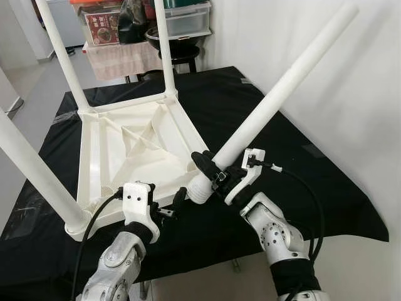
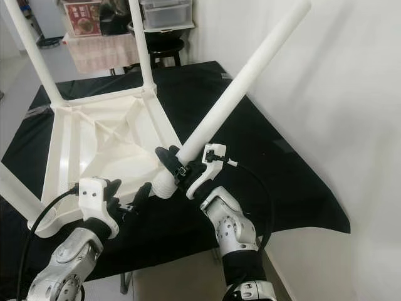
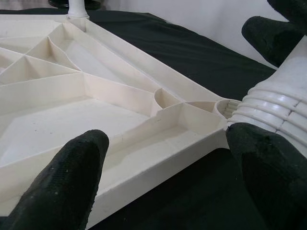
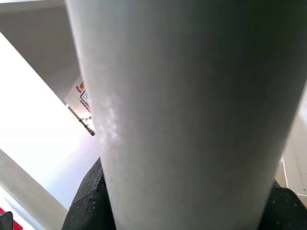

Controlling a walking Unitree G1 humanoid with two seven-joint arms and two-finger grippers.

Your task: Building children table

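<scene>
Right gripper (image 1: 216, 174) pinching the loose table leg (image 1: 282, 88), its ribbed end tilting at the near corner socket of the upturned tabletop (image 1: 135, 150); left gripper (image 1: 164, 208) spreading wide beside that corner, held above black cloth (image 1: 250, 113).

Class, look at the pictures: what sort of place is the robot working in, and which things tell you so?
Probably a room in a home used for storage: plain white walls, a clear storage bin on cluttered shelves at the back, and a work surface under a black cloth.

right claw (image 1: 212, 170) gripping tilted table leg (image 1: 282, 88)
</scene>
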